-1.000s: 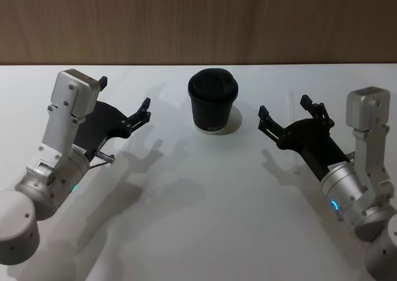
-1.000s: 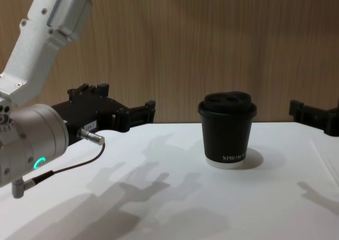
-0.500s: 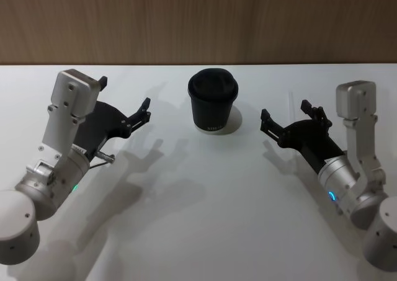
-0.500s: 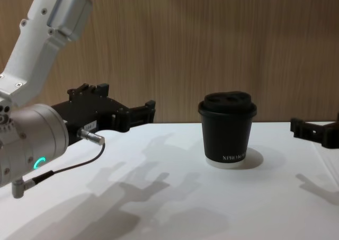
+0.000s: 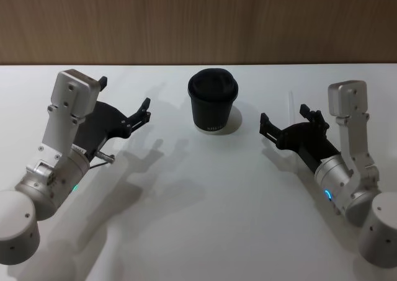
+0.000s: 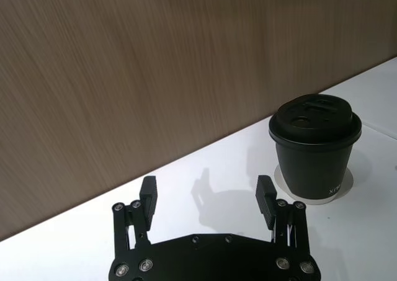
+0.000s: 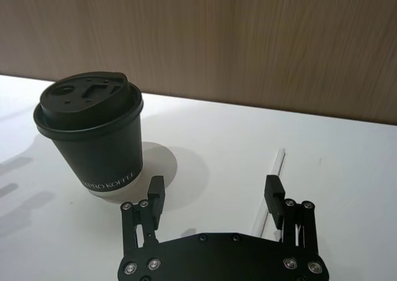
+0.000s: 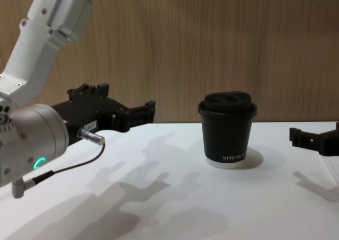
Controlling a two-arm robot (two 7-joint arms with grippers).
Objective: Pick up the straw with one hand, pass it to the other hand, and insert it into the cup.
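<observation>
The black lidded cup [image 5: 213,107] stands upright at the middle back of the white table, also in the chest view [image 8: 228,129]. The thin pale straw [image 7: 277,169] lies flat on the table to the right of the cup, faint in the head view [image 5: 291,102]. My right gripper [image 5: 284,115] hovers low just in front of the straw, open and empty, with the straw beside one finger in the right wrist view [image 7: 214,188]. My left gripper [image 5: 124,93] hangs open and empty to the left of the cup [image 6: 315,147], above the table [image 6: 206,188].
A wood-panel wall [image 5: 198,20] runs along the back edge of the white table [image 5: 205,219]. A thin black cable [image 8: 69,168] loops below the left wrist.
My right gripper has come down toward the table by the straw, and its arm has folded in. The left arm, cup and straw have not moved.
</observation>
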